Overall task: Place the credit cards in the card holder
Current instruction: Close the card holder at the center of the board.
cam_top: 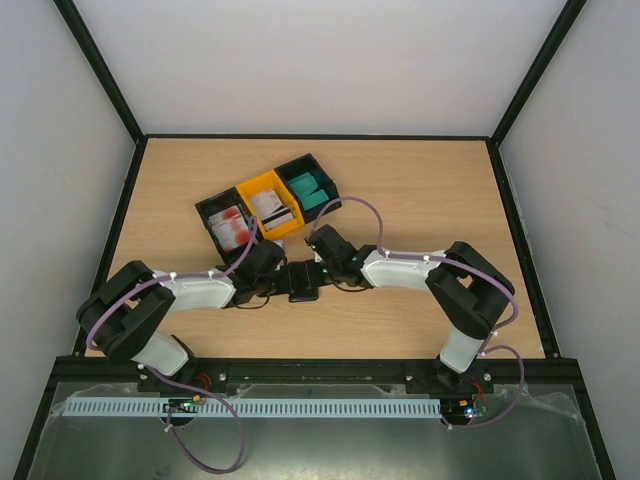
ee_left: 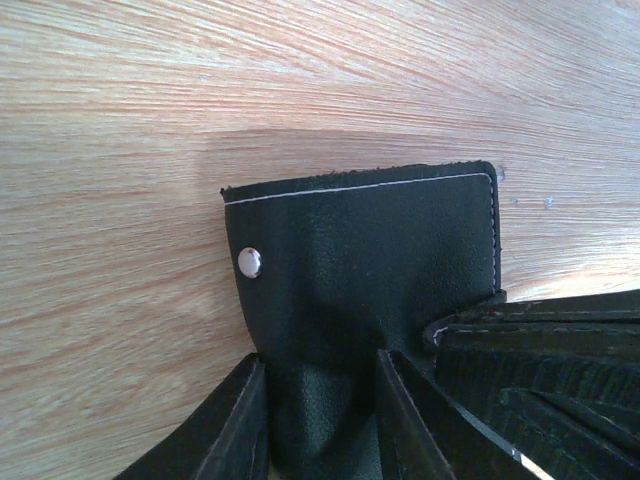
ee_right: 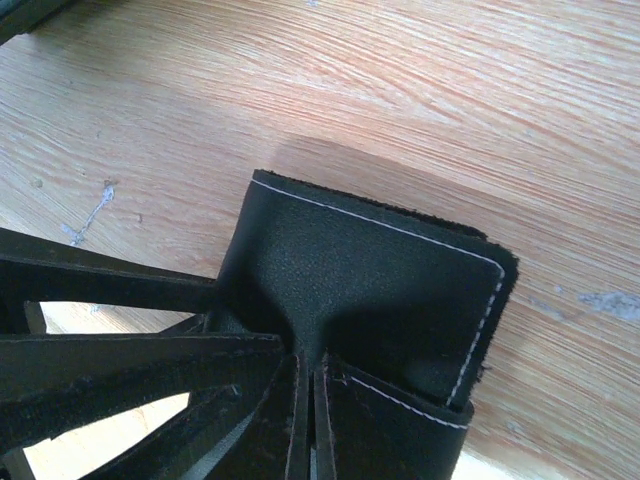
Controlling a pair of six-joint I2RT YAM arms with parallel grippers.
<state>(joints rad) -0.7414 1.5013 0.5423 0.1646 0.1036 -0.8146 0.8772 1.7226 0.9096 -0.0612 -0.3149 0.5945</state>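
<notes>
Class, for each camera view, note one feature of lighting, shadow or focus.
Top external: even light, sharp throughout. Left wrist: snap stud glints; left pincer fingers look slightly soft. Right wrist: card holder edged by soft shadow; lower-left corner blown out.

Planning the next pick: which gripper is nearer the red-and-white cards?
Left. The left gripper grips the card holder just right of the red-and-white cards, toward the robot; the right gripper grips the holder's other end, farther right.

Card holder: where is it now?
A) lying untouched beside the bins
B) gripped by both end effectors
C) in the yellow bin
B: the wrist views show the left end effector and right end effector each pinching the card holder.
</notes>
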